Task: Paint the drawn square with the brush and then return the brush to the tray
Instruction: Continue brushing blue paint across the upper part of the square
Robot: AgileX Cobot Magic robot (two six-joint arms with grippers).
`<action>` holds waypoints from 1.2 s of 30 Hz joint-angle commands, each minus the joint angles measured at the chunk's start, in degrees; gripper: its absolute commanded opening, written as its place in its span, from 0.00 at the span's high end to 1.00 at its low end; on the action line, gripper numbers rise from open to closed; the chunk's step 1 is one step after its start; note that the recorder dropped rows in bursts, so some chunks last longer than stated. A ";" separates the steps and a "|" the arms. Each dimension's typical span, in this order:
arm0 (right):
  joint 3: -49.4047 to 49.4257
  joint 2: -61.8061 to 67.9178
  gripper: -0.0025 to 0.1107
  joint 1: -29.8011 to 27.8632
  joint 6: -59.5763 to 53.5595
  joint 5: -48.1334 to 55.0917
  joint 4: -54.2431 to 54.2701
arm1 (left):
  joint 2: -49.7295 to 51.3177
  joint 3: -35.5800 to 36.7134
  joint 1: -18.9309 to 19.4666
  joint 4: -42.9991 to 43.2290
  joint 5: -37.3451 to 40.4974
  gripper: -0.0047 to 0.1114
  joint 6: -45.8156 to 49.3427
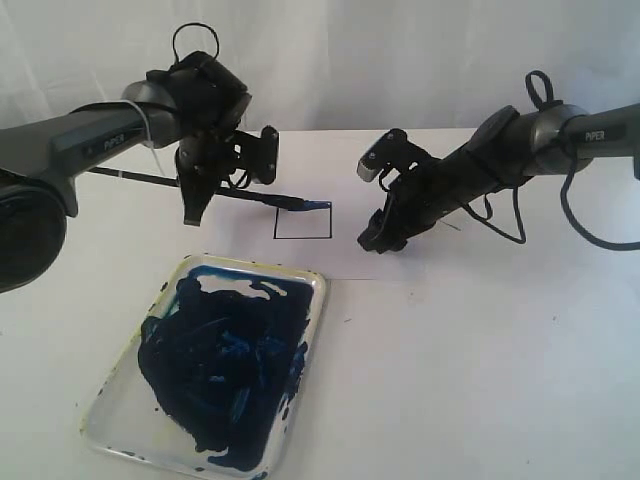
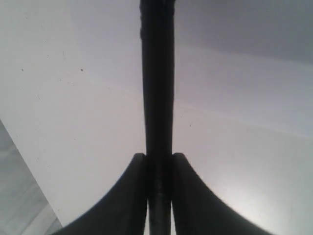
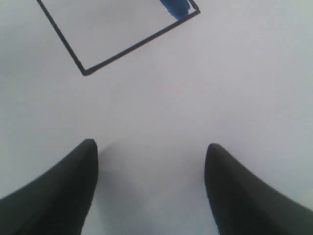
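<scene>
The brush (image 1: 262, 199) lies nearly level across the upper left of the exterior view, its thin black handle running from the left arm's side toward the middle. Its blue-stained tip (image 1: 318, 205) sits at the top right corner of the drawn square (image 1: 302, 223). The square is a thin black outline just above the centre of the frame, and its inside looks white apart from the blue at that corner. In the right wrist view the same blue tip (image 3: 176, 7) lies inside the corner of the square (image 3: 117, 29), against the black line. The left gripper (image 1: 192, 205) points downward over the brush handle, left of the square and apart from it. The handle crosses between its fingers well back from the tip, and a long stretch sticks out behind toward the left edge. In the left wrist view the two dark fingers of the left gripper (image 2: 160, 159) press together on the black handle (image 2: 157, 88), one on each side with no gap, so the brush is clamped there. The right gripper (image 1: 372, 240) hangs low just to the right of the square, tilted down toward the white surface (image 1: 480, 380). In its own view the right gripper (image 3: 151, 147) has its fingers wide apart with only bare white surface between them. The tray (image 1: 318, 300) sits in the lower left of the exterior view, below the square and apart from both grippers. Its floor is thickly smeared with dark blue paint, and its rim looks yellowish.
</scene>
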 commanded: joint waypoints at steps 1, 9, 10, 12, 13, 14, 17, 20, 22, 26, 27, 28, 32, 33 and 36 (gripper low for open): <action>0.18 1.17 0.45 0.03 -0.38 -0.36 -1.27 | -0.65 -0.17 0.04 1.98 2.45 0.96 -0.31; 0.18 1.17 0.45 0.03 -0.38 -0.36 -1.27 | -0.65 -0.17 0.70 4.54 4.11 0.96 -0.92; 0.18 1.17 0.45 0.03 -0.38 -0.36 -1.27 | -0.65 -0.17 0.59 4.43 3.41 0.96 -1.07; 0.18 1.17 0.45 0.03 -0.38 -0.36 -1.27 | -0.65 -0.17 0.59 4.43 2.04 0.96 -2.68; 0.18 1.17 0.45 0.03 -0.38 -0.36 -1.27 | -0.65 -0.17 0.59 4.43 1.85 0.96 -3.52; 0.18 1.17 0.45 0.03 -0.38 -0.36 -1.27 | -0.65 -0.17 0.59 4.43 1.85 0.96 -3.89; 0.18 1.17 0.45 0.03 -0.38 -0.36 -1.27 | -0.65 -0.17 0.59 4.43 1.67 0.96 -5.25; 0.18 1.17 0.45 0.03 -0.38 -0.36 -1.27 | -0.65 -0.17 0.59 4.21 0.48 0.96 -7.28; 0.18 1.17 0.45 0.03 -0.38 -0.36 -1.27 | -0.89 -0.17 0.47 1.13 -0.86 0.96 -7.18; 0.18 1.17 0.45 0.03 -0.94 -0.34 -1.27 | -1.52 -0.17 -0.71 -2.42 -0.25 0.96 0.56; 0.18 1.17 0.45 0.03 -0.94 -0.34 -1.27 | -1.52 -0.17 -0.96 -2.68 -0.25 0.96 1.04; 0.18 1.17 0.45 0.03 -0.94 -0.34 -1.27 | -1.52 -0.17 -1.08 -2.68 -0.25 0.96 1.04; 0.18 1.17 0.45 0.03 -0.94 -0.34 -1.27 | -1.36 -0.17 -1.35 -2.81 -1.39 0.96 2.00; 0.18 1.17 0.45 0.03 -0.94 -0.34 -1.27 | -0.95 -0.17 -1.35 -3.24 -2.01 0.96 2.00; 0.18 1.17 0.45 0.03 -0.94 -0.34 -1.27 | 0.02 -0.17 -1.46 -5.40 -5.47 0.96 2.02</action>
